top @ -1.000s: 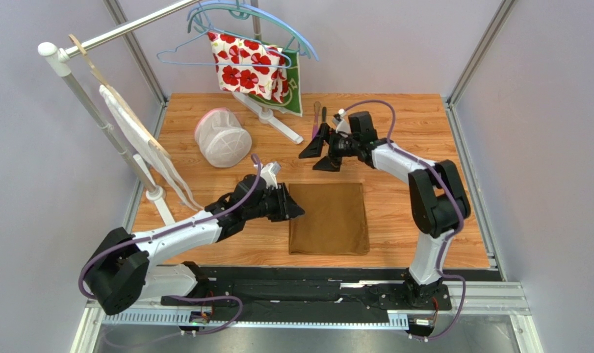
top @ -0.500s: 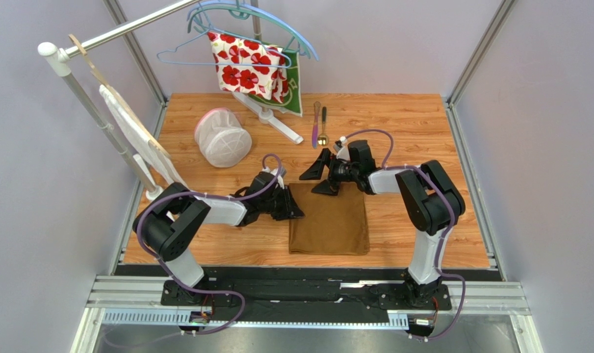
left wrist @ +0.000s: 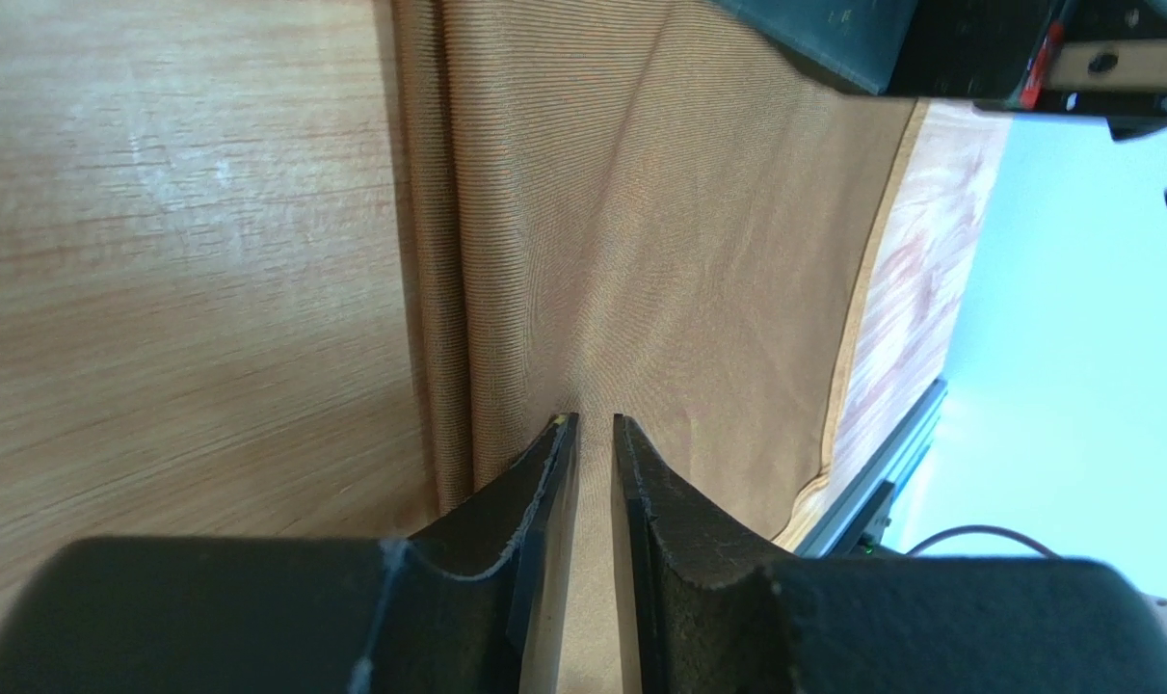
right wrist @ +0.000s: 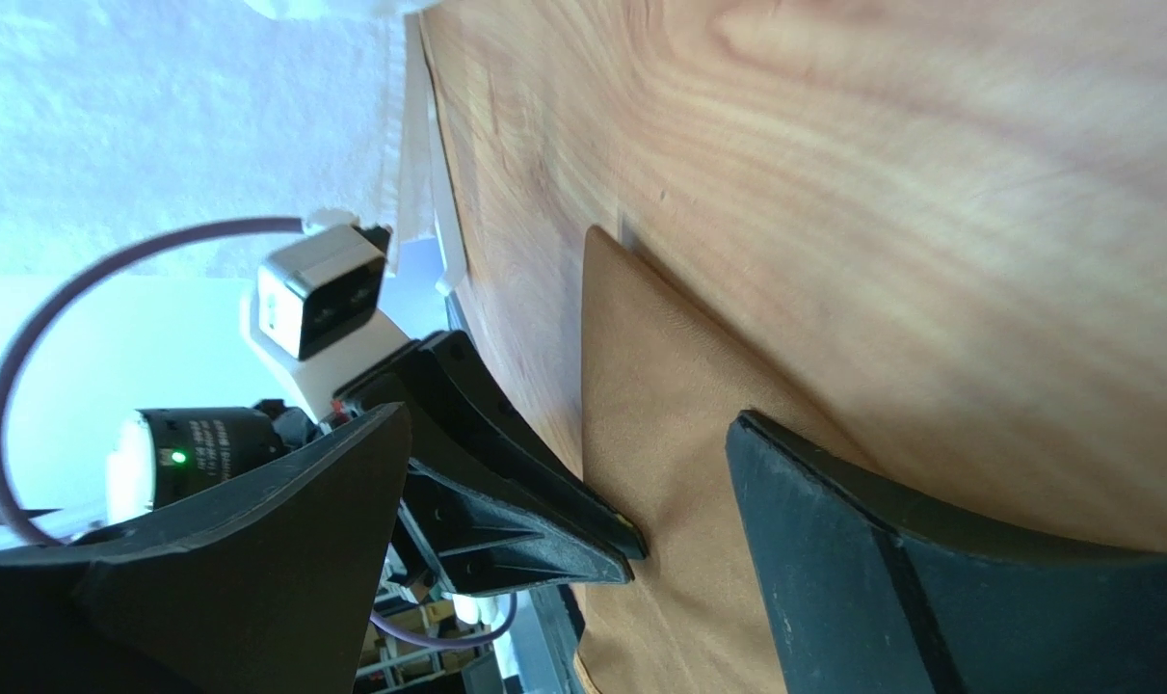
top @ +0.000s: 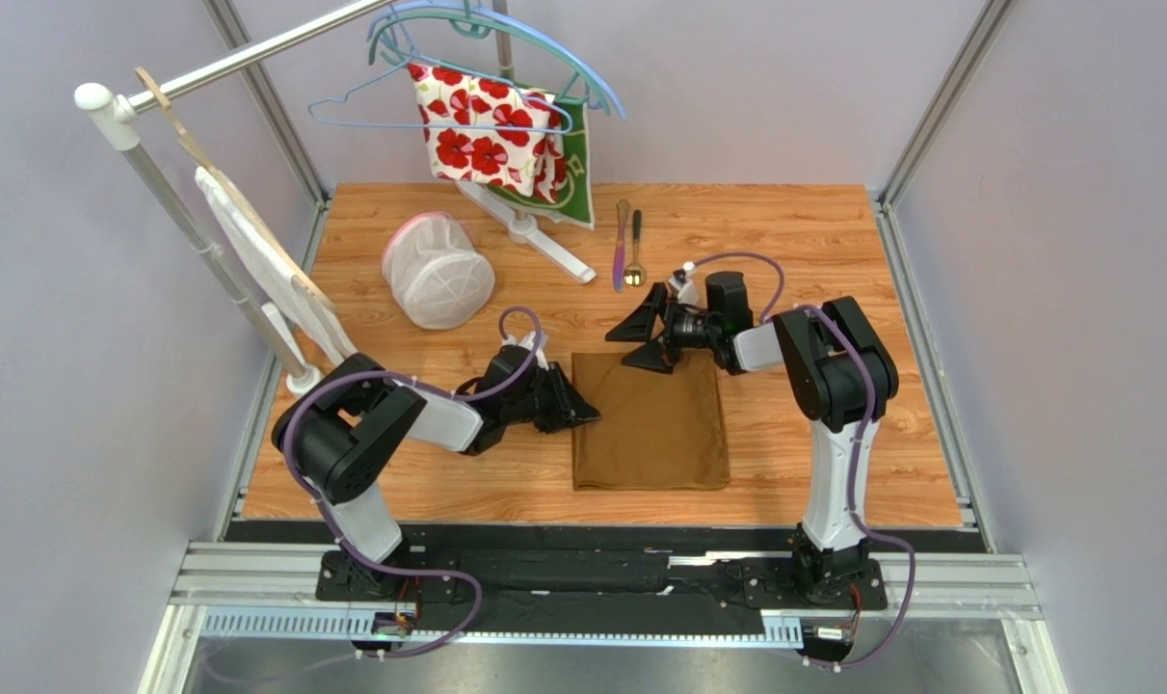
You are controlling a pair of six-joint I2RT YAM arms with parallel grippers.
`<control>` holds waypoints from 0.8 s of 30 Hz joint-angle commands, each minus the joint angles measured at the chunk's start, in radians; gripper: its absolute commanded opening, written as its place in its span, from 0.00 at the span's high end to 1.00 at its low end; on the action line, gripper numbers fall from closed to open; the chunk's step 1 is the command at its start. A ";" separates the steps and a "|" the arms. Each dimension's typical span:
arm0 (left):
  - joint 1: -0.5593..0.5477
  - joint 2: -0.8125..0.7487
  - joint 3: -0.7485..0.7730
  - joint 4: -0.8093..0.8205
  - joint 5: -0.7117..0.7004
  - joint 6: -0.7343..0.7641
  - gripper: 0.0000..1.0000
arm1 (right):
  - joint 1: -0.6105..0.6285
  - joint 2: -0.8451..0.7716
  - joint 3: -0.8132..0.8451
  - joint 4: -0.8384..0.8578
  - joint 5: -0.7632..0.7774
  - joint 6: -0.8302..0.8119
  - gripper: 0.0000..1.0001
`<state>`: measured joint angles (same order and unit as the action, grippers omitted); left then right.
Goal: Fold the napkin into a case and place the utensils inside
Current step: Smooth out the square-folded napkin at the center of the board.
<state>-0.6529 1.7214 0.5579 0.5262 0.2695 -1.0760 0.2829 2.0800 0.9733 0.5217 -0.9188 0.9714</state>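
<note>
The golden-brown napkin [top: 661, 427] lies folded into a rectangle on the wooden table [top: 821, 246]. It fills the left wrist view [left wrist: 661, 217] and shows in the right wrist view [right wrist: 661, 434]. My left gripper [top: 586, 414] sits low at the napkin's left edge. Its jaws are nearly together [left wrist: 592, 422], pinching the cloth just inside the folded edge, which puckers at the tips. My right gripper [top: 641, 341] is wide open and empty at the napkin's far edge [right wrist: 567, 420]. The purple-pink knife [top: 621, 239] and the spoon [top: 635, 249] lie side by side beyond it.
A white mesh basket [top: 437, 271] lies at the back left. A floral cloth [top: 491, 127] and a green cloth [top: 586, 174] hang on hangers above a white stand [top: 531, 234]. A white garment [top: 263, 260] hangs from the left pole.
My right gripper lowered at the napkin's far edge, still open. My left arm drew in and lowered, its gripper staying at the napkin's left edge.
</note>
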 commanded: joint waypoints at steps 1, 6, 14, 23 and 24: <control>0.003 0.066 -0.085 -0.137 -0.098 0.010 0.75 | -0.071 0.081 0.028 -0.040 0.060 -0.105 0.10; 0.004 0.049 -0.093 -0.132 -0.096 0.054 0.76 | -0.125 0.117 0.113 -0.138 0.063 -0.163 0.10; 0.002 -0.224 0.034 -0.376 -0.127 0.247 0.51 | -0.198 -0.086 0.205 -0.507 0.162 -0.315 0.10; 0.004 -0.221 0.241 -0.326 0.017 0.260 0.53 | -0.173 -0.340 -0.014 -0.448 0.138 -0.252 0.10; 0.007 -0.176 0.243 -0.301 0.028 0.252 0.59 | -0.150 -0.348 -0.036 -0.425 0.135 -0.241 0.10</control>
<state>-0.6518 1.4555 0.7628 0.1619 0.2134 -0.8459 0.0856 1.7775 1.0458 0.0227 -0.7559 0.6853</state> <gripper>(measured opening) 0.491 0.902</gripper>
